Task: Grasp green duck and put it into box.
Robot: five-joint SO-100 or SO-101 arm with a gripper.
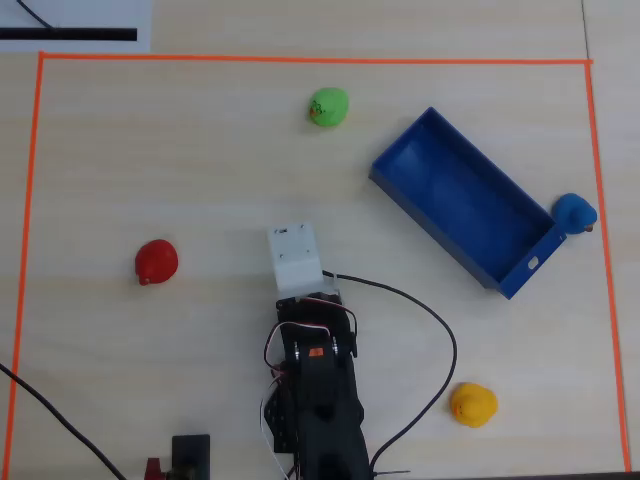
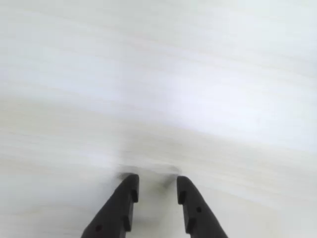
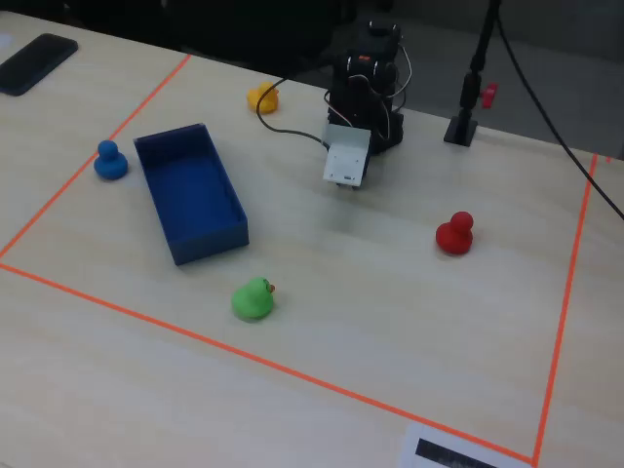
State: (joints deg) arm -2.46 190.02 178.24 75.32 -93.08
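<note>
The green duck (image 1: pixel 328 107) sits on the pale wooden table near the far tape line, left of the box in the overhead view; in the fixed view it (image 3: pixel 253 298) lies just in front of the box's near end. The box (image 1: pixel 460 205) is a long blue tray, empty, lying at an angle (image 3: pixel 190 190). My gripper (image 2: pixel 156 181) points down at bare table, its black fingers (image 2: pixel 124 203) slightly apart with nothing between them. In the overhead view the fingers are hidden under the white wrist housing (image 1: pixel 295 257), well short of the duck.
A red duck (image 1: pixel 156 262) sits left of the arm, a yellow duck (image 1: pixel 473 404) right of the base, a blue duck (image 1: pixel 574 213) touching the box's far short end. Orange tape (image 1: pixel 300 60) frames the work area. A black cable (image 1: pixel 440 330) loops right of the arm.
</note>
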